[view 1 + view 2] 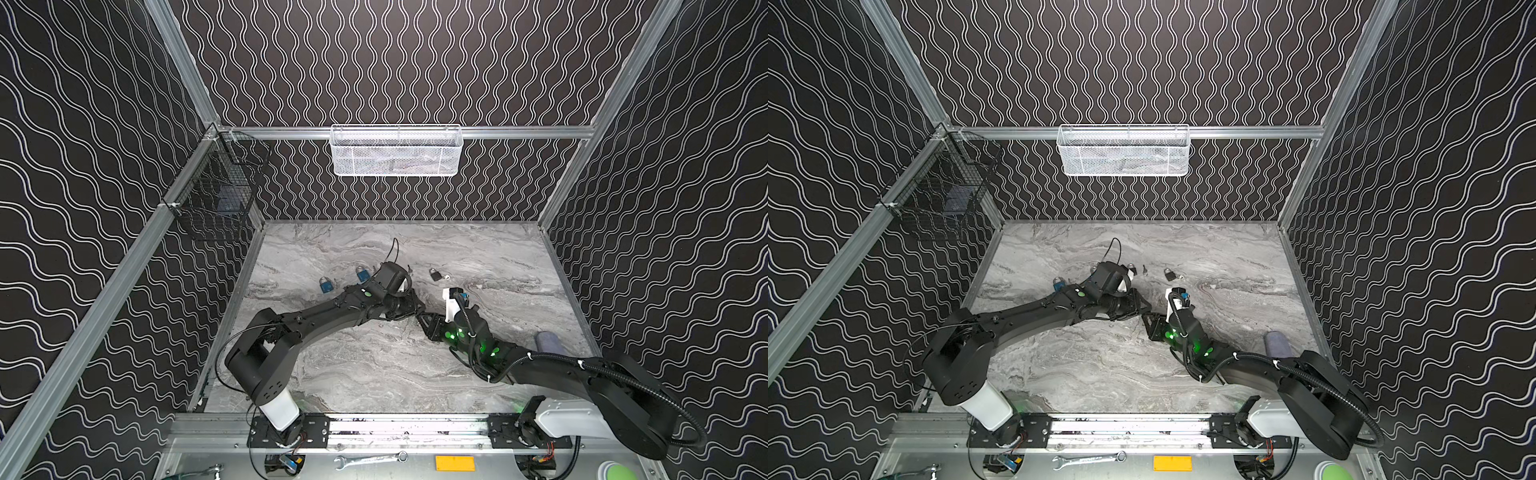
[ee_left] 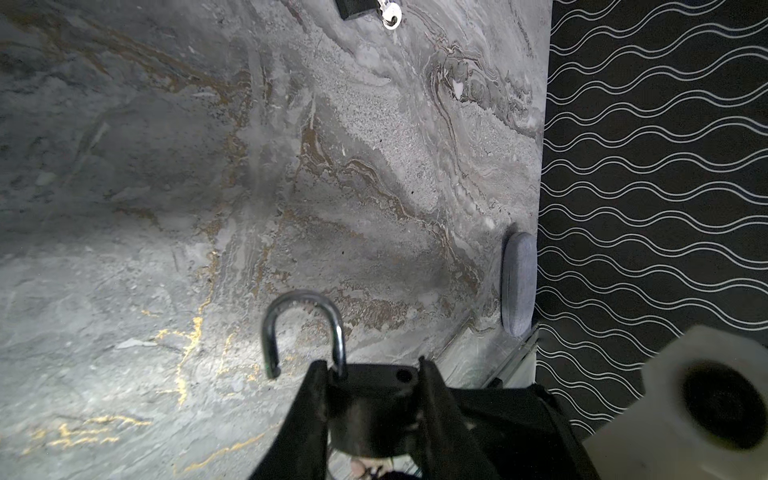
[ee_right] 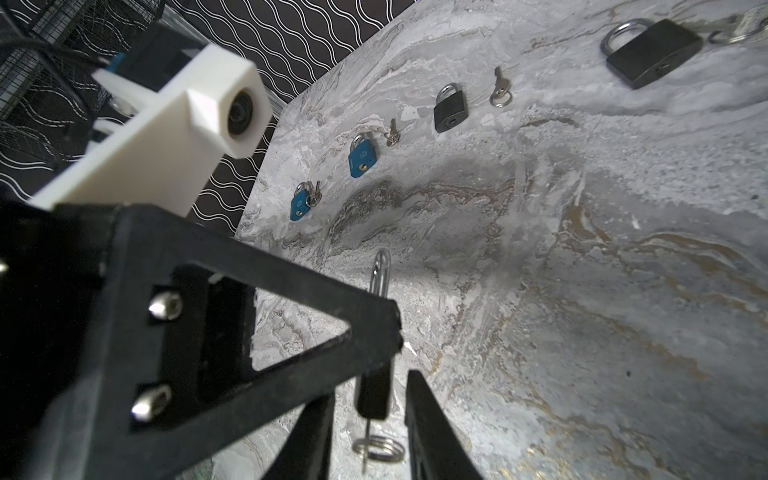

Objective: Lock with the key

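We look down on a grey, marble-patterned table (image 1: pixel 374 365), matt and veined with brown, walled in by black panels with white wavy lines. Two black arms bend in over it and meet near its middle. The left arm (image 1: pixel 324 316) stretches low from the near left. The right arm (image 1: pixel 561 370) angles in from the near right, its wrist turned toward the far left.

The left gripper (image 2: pixel 372 368) is clamped across the width of a black metal padlock (image 2: pixel 374 411), which it holds over the middle of the table. The padlock's long axis runs away from the right gripper (image 3: pixel 371 386). Its shackle end points toward the far side, where the other padlocks (image 3: pixel 450 109), two blue and two black, lie in a row. Its key end faces the right gripper. We cannot tell how steeply it tilts.

The shackle (image 2: pixel 303 328) is a shiny steel U. It is open and swung round, so its free leg hangs beside the body, away from its round hole. A thin silvery key (image 3: pixel 365 440) sticks out of the base in line with the body and carries a coiled wire ring (image 3: pixel 379 449). The right gripper's tapered black fingers (image 3: pixel 428 428) stand apart on either side of that ring, just beside it, with a gap showing on one side.
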You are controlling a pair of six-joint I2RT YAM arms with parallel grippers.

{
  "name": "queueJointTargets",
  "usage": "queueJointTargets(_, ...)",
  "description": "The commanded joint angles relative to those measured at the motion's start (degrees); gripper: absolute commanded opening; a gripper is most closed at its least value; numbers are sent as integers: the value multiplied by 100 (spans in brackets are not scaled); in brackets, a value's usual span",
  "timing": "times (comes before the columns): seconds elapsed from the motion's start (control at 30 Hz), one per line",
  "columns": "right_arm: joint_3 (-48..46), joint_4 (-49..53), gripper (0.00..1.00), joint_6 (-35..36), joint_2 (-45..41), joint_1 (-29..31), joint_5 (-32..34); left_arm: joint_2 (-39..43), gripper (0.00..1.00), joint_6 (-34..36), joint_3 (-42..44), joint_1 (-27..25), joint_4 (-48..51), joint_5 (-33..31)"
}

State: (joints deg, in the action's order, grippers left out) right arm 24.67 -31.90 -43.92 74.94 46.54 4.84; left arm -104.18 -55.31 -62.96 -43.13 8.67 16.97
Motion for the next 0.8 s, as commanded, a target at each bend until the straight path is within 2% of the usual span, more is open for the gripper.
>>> queueJointTargets(0.0,91,-388,28,57,72,21,45,4,15,-24,-18,-5,-217,127)
queueJointTargets(0.37,186,-395,20,115,204,29,59,24,14,-54,90,-2,-323,195)
queueJointTargets(0.67,263,-345,7,280,170,30,136,67,15,-138,247,-3,-470,279)
queueJointTargets(0.7,250,-377,6,296,163,30,123,101,18,-138,270,10,-488,274)
queueJointTargets(0.77,234,-332,3,274,131,29,121,201,35,-109,318,11,-555,199)
